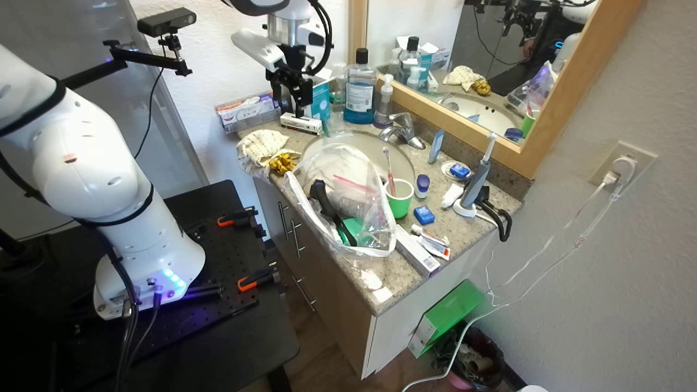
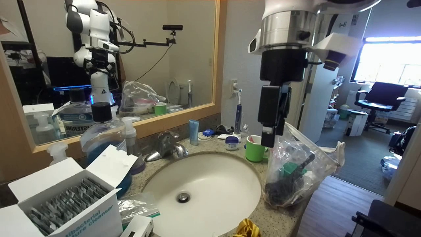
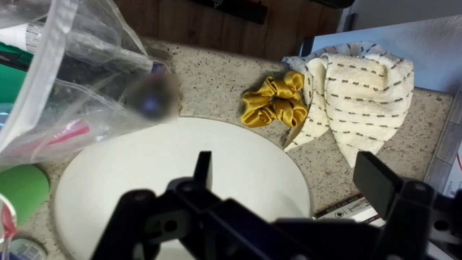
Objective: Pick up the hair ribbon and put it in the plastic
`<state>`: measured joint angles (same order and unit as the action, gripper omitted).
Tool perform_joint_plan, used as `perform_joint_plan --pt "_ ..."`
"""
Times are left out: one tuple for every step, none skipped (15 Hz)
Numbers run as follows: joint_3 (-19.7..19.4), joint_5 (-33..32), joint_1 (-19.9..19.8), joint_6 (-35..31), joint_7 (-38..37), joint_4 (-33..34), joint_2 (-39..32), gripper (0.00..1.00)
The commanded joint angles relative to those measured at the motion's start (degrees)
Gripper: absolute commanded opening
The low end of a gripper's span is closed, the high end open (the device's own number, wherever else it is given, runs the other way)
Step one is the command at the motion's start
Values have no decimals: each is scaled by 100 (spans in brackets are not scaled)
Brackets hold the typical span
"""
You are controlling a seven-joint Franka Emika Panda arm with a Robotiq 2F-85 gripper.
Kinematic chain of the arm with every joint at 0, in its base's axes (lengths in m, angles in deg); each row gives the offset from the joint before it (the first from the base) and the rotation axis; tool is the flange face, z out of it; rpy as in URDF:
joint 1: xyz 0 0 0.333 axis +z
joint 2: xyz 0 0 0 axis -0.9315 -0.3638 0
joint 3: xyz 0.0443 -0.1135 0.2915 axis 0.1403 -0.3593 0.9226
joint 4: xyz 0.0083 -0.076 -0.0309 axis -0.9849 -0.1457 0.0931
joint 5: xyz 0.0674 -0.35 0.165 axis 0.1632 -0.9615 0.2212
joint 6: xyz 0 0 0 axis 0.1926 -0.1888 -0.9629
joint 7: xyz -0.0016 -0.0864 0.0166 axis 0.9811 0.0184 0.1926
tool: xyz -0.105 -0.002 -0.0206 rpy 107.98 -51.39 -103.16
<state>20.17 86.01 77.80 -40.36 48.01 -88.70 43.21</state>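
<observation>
Surface [image 3: 213, 83], speckled, rings the sink [image 3: 151, 159] below a mirror [image 2: 190, 65] — ribbon [image 3: 283, 108] gold, glossy, bunched — my end effector [image 3: 287, 171] gapes wide and empty.

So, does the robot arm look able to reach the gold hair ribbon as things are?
Probably yes: the hand is open, and nothing covers the ribbon in the wrist view, though the cloth beside it might crowd the grasp.

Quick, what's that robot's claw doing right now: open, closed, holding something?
Gripper: open, holding nothing; the gold hair ribbon lies on the counter.
</observation>
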Motion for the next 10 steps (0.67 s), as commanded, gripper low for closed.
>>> perform_joint_plan --pt "-9 8 8 -473 3 -83 -264 100" --pt "-4 -6 6 -559 -6 -71 -367 100" --pt "2 -3 9 -635 -17 -66 -458 100" --pt "6 -5 13 -688 -11 -65 -534 100" --pt "7 14 22 -722 4 -60 -609 100" --pt "7 17 23 -754 12 -61 -675 100" --pt "10 11 19 -776 10 -61 -745 100" --pt "22 -25 10 -792 -15 -62 -827 100" --pt "32 -66 1 -738 -51 -63 -877 100" --pt "39 -154 -10 -487 -69 -54 -855 100"
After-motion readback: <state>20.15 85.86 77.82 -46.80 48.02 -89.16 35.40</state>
